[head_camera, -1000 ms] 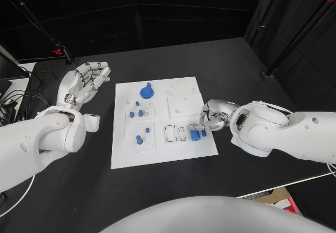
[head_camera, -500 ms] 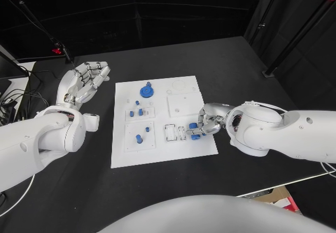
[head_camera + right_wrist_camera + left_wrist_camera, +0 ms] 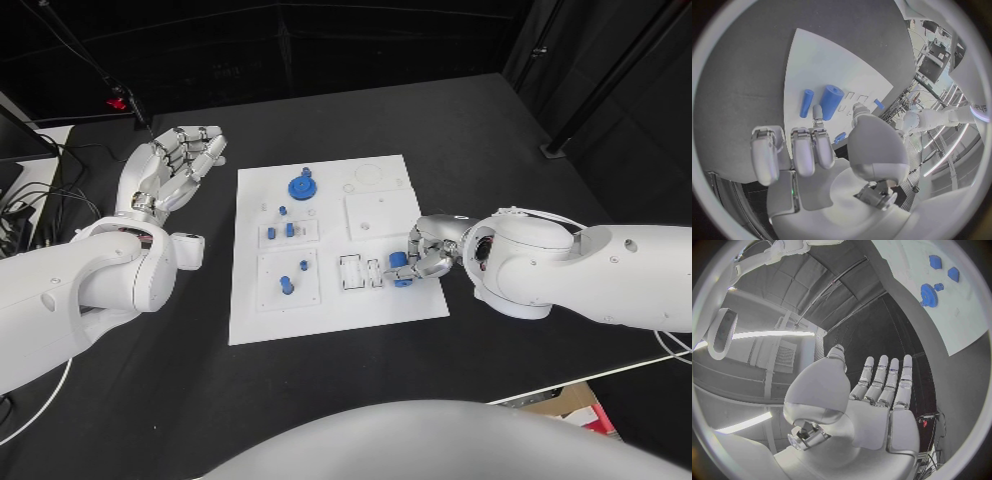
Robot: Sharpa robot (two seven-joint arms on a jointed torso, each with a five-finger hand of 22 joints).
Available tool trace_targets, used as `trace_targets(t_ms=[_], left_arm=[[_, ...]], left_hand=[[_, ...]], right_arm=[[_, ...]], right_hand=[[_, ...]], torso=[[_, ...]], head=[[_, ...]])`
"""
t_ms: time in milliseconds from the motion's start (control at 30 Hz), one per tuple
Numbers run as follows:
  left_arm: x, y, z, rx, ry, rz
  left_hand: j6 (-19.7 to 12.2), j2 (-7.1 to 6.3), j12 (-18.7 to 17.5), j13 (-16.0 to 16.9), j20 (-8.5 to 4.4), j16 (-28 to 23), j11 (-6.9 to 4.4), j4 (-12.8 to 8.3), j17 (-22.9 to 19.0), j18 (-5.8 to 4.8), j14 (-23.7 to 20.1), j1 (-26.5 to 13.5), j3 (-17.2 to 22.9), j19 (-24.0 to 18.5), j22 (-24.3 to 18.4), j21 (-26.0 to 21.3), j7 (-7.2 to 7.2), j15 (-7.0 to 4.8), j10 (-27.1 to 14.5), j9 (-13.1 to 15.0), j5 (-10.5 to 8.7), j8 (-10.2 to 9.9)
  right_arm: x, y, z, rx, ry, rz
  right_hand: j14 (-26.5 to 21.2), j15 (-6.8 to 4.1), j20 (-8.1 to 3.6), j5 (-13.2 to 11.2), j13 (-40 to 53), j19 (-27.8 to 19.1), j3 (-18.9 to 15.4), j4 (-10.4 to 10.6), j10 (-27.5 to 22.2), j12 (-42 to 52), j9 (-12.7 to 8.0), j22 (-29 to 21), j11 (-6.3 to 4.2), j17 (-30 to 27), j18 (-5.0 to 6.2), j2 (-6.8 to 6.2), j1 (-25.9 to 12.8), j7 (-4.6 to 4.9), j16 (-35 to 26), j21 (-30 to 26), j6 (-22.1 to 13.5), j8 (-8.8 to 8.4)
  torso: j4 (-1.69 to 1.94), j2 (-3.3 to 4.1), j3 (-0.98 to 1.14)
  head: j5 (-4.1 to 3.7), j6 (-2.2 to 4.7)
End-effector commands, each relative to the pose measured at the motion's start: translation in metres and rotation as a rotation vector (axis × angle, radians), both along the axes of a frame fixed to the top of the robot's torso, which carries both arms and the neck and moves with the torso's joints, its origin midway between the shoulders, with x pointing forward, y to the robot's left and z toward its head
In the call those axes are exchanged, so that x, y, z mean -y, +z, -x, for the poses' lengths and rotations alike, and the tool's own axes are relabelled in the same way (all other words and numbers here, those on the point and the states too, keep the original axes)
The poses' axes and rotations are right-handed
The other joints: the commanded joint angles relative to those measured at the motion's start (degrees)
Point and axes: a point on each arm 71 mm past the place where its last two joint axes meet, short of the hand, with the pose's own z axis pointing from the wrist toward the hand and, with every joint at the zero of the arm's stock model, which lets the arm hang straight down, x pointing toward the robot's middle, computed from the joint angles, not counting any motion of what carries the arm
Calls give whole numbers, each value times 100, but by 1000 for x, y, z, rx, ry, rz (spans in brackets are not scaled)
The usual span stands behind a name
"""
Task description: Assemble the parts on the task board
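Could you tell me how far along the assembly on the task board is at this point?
Early to midway, as far as I can judge. Several blue parts, including the gear, sit on the board. The right hand is at the blue cylinder near the board's right edge; whether it grips it is unclear. The left hand hangs open, off the board.

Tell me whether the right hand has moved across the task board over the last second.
Yes. The right hand has edged inward from the task board's right edge, toward the rectangular slots.
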Motion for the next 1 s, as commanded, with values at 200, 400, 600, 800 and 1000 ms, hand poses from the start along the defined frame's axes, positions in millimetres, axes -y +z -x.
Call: trace_targets(t_ms=[200, 400, 600, 800, 1000], left_arm=[[2, 6, 2, 82, -31, 23], [2, 6, 3, 80, -31, 23], [2, 6, 2, 79, -32, 23], [2, 6, 2, 75, -35, 24], [2, 6, 2, 75, -34, 24]], left_hand=[[-42, 34, 33, -7, 11, 36, 0, -8, -8, -19, -7, 8, -39, 26, -5, 37, 761, -2, -18, -8, 28, 21], [-42, 34, 33, -7, 11, 36, 0, -8, -8, -19, -7, 8, -39, 26, -5, 37, 761, -2, -18, -8, 28, 21], [-44, 37, 42, -6, 11, 42, -1, -8, -16, -19, -2, 11, -44, 25, -7, 38, 760, -3, -13, -9, 30, 25], [-43, 40, 49, -6, 11, 47, -2, -8, -21, -19, 2, 13, -48, 23, -8, 38, 760, -3, -9, -10, 32, 30], [-43, 40, 49, -6, 11, 47, -2, -8, -21, -19, 2, 13, -48, 23, -8, 38, 760, -3, -9, -10, 32, 30]], right_arm=[[-1, -4, -3, -35, -9, 36], [-5, -6, -6, -40, -3, 30], [-9, -10, -8, -53, -4, 17], [-11, -14, -11, -70, -8, 15], [-13, -16, -14, -79, -9, 24]], right_hand=[[595, -28, -53, -47, 1507, 608, 43, 5, 596, 15, 7, 1508, -30, 1508, -41, 61, -21, -14, 14, 19, 13, 29], [595, -29, -56, -76, 1507, 608, 67, 1, 596, 15, 15, 1508, -31, 1508, -41, 140, -28, -15, 14, 19, 6, 25], [595, -31, -58, -91, 1507, 608, 89, -5, 596, 15, 20, 1508, -30, 1508, -41, 223, -13, -12, 14, 19, -10, 17], [595, -30, -59, -89, 1507, 608, 110, -18, 596, 15, 22, 1508, -26, 1508, -41, 278, 75, -7, 14, 19, -33, -1], [595, -28, -58, -87, 1507, 608, 117, -21, 596, 15, 23, 1508, -25, 1508, -41, 304, 139, -5, 14, 19, -38, -8]], torso=[[-3, -1, 2], [-4, 2, -1], [-4, -3, -4], [5, 1, 2], [-2, -1, -3]], head=[[12, -12], [45, -14], [49, -26], [80, -36], [93, -34]])
